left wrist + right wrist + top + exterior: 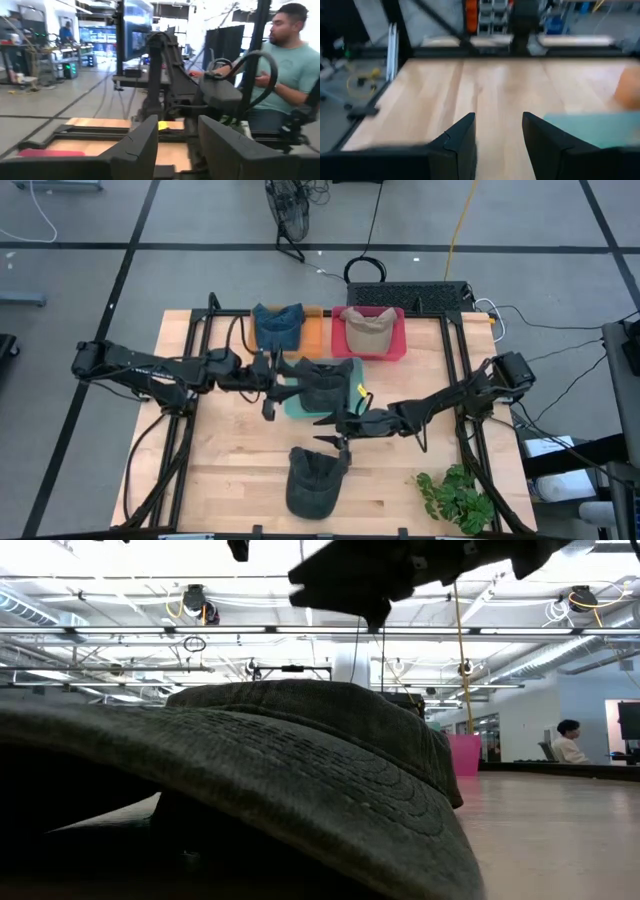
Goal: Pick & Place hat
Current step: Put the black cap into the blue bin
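The wooden table carries a dark hat at six o'clock, lying free. The left gripper hovers near centre, fingers parted and empty. Just above the hat, the right gripper is parted and empty too.

Grey floor, wooden table, ceiling lights

table: a light wooden top on a dark frame, seen from above.
near edge: a dark hat is laid directly on the wood.
near right corner: a green leafy plant is set on the wood.
far edge: an orange tray and a pink tray are placed side by side.
middle: a teal tray is set on the wood.
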{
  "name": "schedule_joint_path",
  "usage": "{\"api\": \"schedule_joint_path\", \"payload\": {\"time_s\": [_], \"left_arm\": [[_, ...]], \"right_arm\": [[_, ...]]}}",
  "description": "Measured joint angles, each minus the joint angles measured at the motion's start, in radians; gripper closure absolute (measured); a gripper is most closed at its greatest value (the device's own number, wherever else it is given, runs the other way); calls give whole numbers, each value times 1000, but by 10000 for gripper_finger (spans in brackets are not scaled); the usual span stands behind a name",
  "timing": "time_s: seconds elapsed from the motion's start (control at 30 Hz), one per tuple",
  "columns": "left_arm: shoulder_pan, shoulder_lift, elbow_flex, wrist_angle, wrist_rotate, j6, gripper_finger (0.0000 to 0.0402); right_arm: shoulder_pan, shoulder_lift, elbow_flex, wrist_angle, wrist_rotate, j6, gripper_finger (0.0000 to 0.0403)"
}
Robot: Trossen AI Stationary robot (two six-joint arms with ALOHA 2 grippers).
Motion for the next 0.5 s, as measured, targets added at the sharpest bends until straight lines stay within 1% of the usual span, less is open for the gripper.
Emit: {"api": "schedule_joint_path", "payload": {"time_s": [0.1, 0.17, 0.33, 0.4, 0.5], "left_arm": [[-31, 0, 0, -9, 1, -29, 252], [-44, 0, 0, -9, 1, -29, 252], [-42, -21, 0, -14, 0, -10, 252], [-34, -34, 3, 3, -19, -8, 252], [-24, -39, 1, -12, -56, -5, 252]], "right_arm": [[25, 3, 4, -105, -21, 21, 261], [45, 3, 2, -126, -23, 26, 261], [127, 3, 3, -112, -24, 99, 261], [158, 31, 4, -85, -23, 141, 261], [201, 104, 3, 15, -23, 185, 261]]}}
